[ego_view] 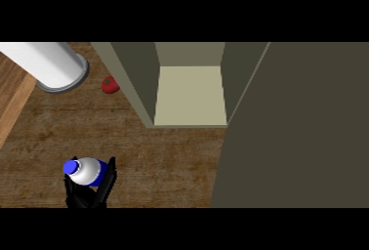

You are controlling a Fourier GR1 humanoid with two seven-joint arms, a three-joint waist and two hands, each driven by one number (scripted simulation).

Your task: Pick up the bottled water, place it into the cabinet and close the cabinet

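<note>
Head view: left hand (86, 193) curled round the bottle (88, 171) at the lower left, blue cap (71, 167) tilted left, above the wooden counter (144, 161). Cabinet (189, 95) open, door (296, 127) swung right. Beside it, a red object (110, 85) and a white cylinder (51, 66). Right hand out of sight.
</note>
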